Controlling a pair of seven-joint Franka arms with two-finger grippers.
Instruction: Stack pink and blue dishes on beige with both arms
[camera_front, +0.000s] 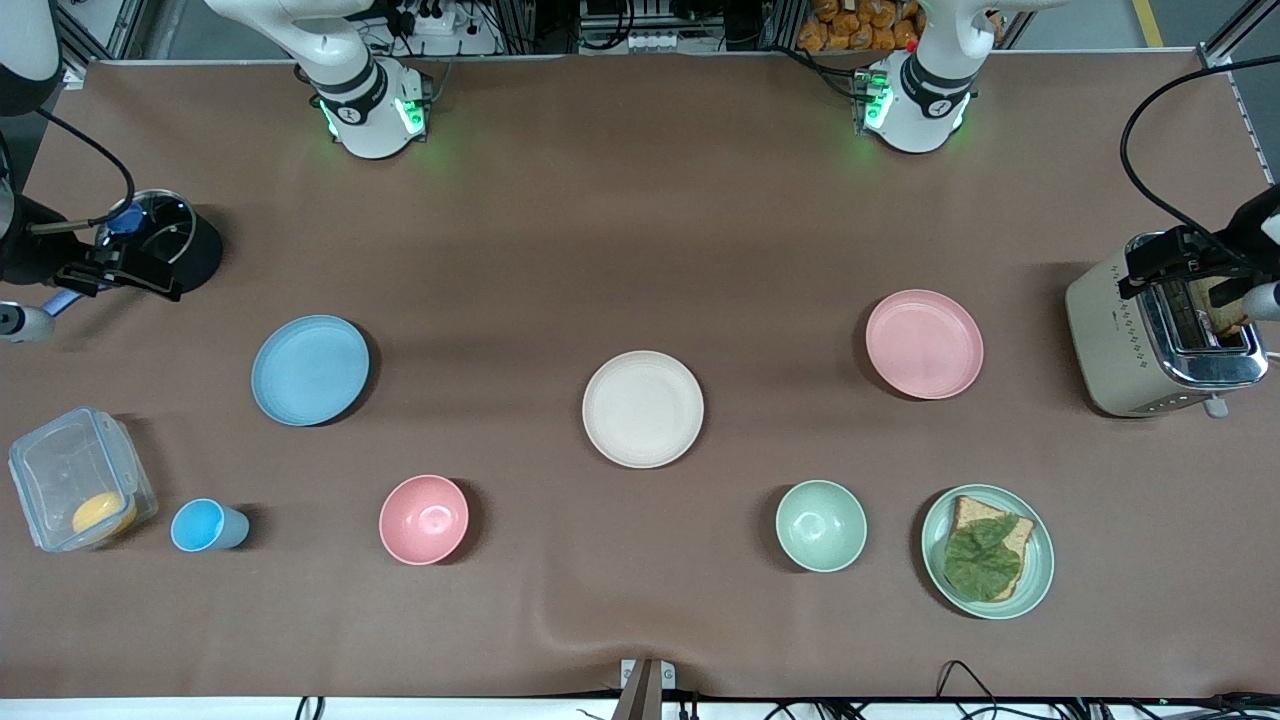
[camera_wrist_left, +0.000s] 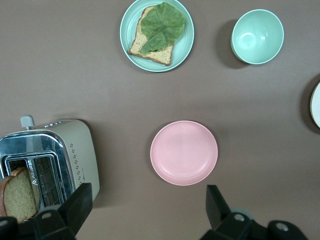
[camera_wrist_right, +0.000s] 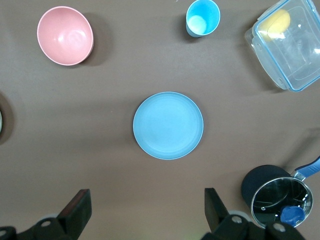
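Observation:
The beige plate (camera_front: 643, 409) lies in the middle of the table. The light blue plate (camera_front: 310, 370) (camera_wrist_right: 168, 125) lies toward the right arm's end, and the pale pink plate (camera_front: 924, 344) (camera_wrist_left: 184, 152) toward the left arm's end. All three are bare and lie apart. My right gripper (camera_front: 120, 268) (camera_wrist_right: 146, 210) hangs open and empty high over the black pot. My left gripper (camera_front: 1178, 260) (camera_wrist_left: 147, 207) hangs open and empty high over the toaster.
A cream toaster (camera_front: 1150, 340) holding bread stands at the left arm's end. Nearer the camera are a green plate with bread and a leaf (camera_front: 988, 551), a green bowl (camera_front: 821, 525), a pink bowl (camera_front: 424, 519), a blue cup (camera_front: 205, 525) and a clear box (camera_front: 75, 480). A black pot (camera_front: 170, 235) stands at the right arm's end.

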